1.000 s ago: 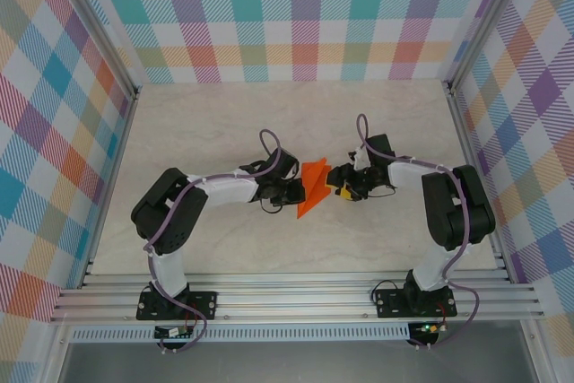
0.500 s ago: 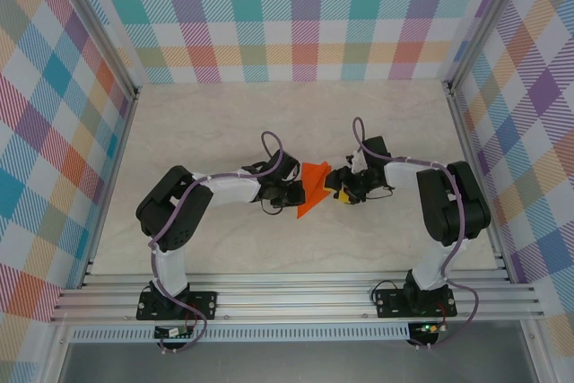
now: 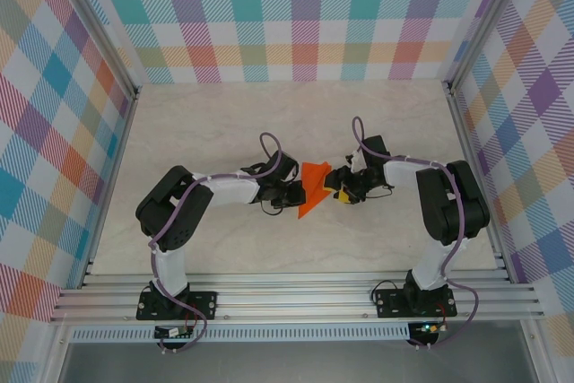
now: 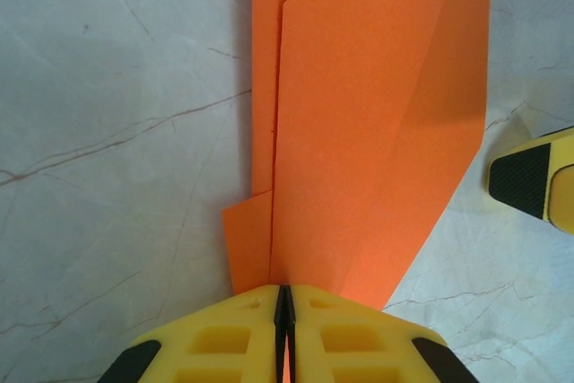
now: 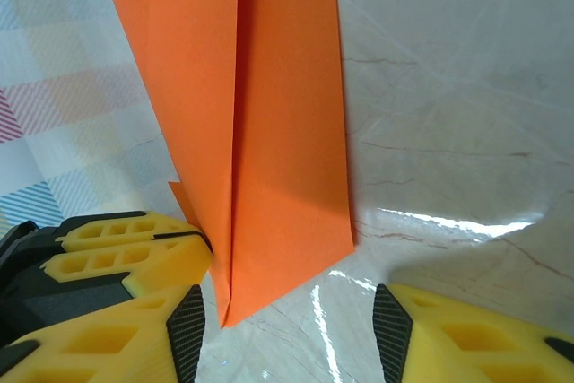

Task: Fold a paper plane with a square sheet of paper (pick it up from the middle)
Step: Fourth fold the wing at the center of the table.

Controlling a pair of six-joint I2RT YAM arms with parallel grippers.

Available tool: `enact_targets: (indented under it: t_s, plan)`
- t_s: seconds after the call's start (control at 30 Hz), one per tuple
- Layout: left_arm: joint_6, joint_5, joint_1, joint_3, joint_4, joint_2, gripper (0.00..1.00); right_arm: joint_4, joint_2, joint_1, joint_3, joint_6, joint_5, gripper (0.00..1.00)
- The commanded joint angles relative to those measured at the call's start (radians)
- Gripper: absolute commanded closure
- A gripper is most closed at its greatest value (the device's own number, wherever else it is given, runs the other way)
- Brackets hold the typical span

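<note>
**The square sheet of paper is being held steady for its next fold**

The square sheet of paper, already creased into a layered, pointed shape, is lying at the middle of the surface between the two arms. The left pincer is gripping its near edge, jaws pressed together with the orange sheet running into the seam between them. The right pincer is standing apart, its fingers straddling the paper's lower corner without closing on it.

Over the last second both arms have been edging slightly inward, and for the last half second nothing is visibly moving. That is reading as a settling pause: the left side is anchoring the sheet while the right is lining up, probably to take hold for the next crease.
</note>
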Motion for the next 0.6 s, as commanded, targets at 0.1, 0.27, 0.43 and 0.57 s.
enact_targets:
  t_s: [0.1, 0.27, 0.43, 0.57]
  plan:
    - [-0.05, 0.021, -0.015, -0.062, 0.021, -0.006, 0.88, -0.02, -0.046, 0.011, 0.019, -0.019, 0.037, 0.48]
    - [-0.088, 0.001, -0.031, -0.099, 0.045, -0.029, 0.88, 0.014, -0.072, 0.019, 0.037, -0.018, -0.046, 0.59]
    - [-0.104, -0.012, -0.045, -0.103, 0.054, -0.028, 0.88, 0.032, -0.017, 0.083, 0.102, -0.012, -0.082, 0.72]
    - [-0.098, -0.027, -0.046, -0.099, 0.039, -0.026, 0.89, 0.064, 0.061, 0.097, 0.15, 0.019, -0.071, 0.79]
